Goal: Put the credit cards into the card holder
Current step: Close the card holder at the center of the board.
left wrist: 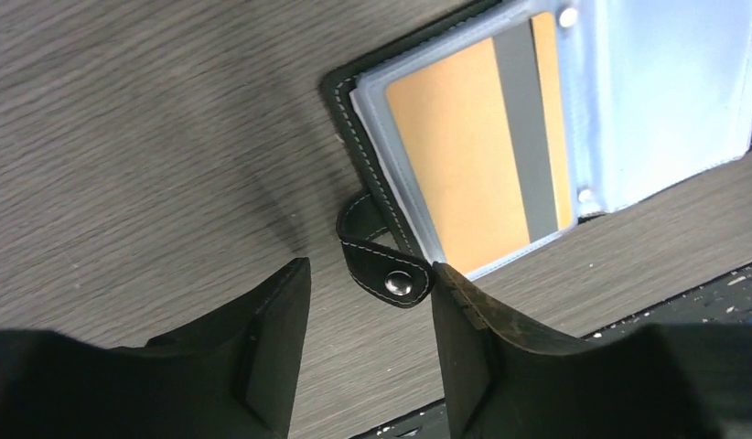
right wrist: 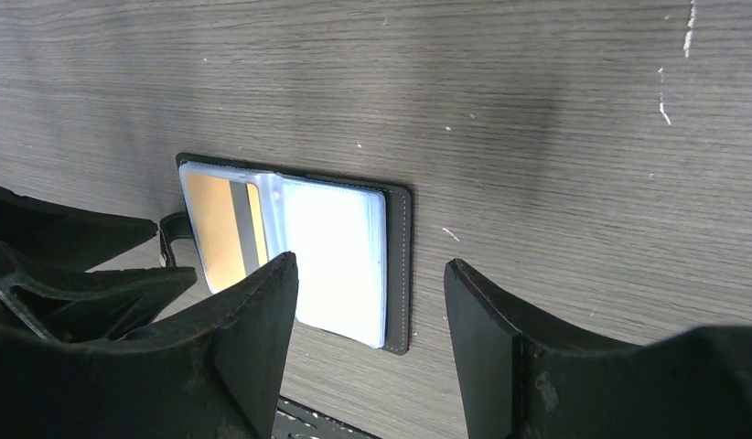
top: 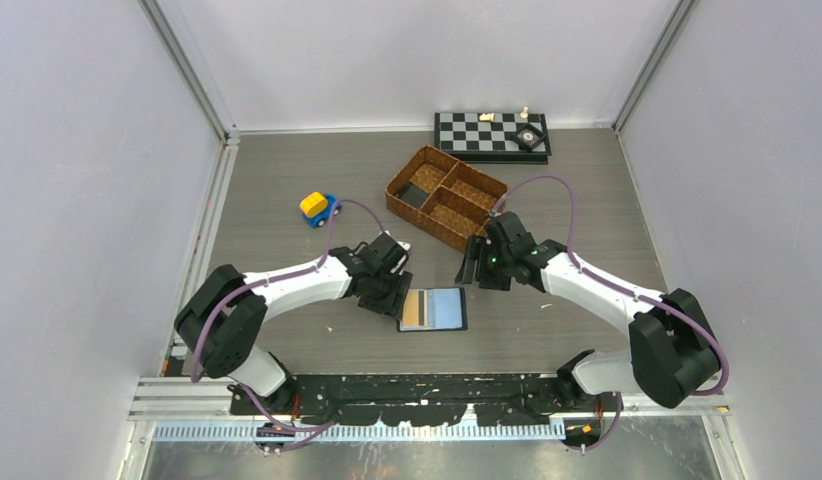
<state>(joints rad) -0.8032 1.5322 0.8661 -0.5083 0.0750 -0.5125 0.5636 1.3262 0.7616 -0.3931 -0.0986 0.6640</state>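
The card holder (top: 449,309) lies open and flat on the table near the front edge, with its clear bluish sleeves facing up. A tan-orange credit card (top: 414,308) with a grey stripe sits inside the left sleeve (left wrist: 473,155). My left gripper (top: 385,292) is open just left of the holder. In the left wrist view the black snap tab (left wrist: 388,270) lies in front of the left gripper (left wrist: 370,270), close to its right finger. My right gripper (top: 482,270) hangs open above the holder's (right wrist: 398,265) far right edge, with nothing between its fingers (right wrist: 263,311).
A brown wicker divided basket (top: 445,197) stands behind the grippers, with a dark flat thing in one compartment. A chessboard (top: 492,135) lies at the back wall. A yellow and blue toy car (top: 316,208) sits back left. The black base rail (top: 417,395) runs along the front edge.
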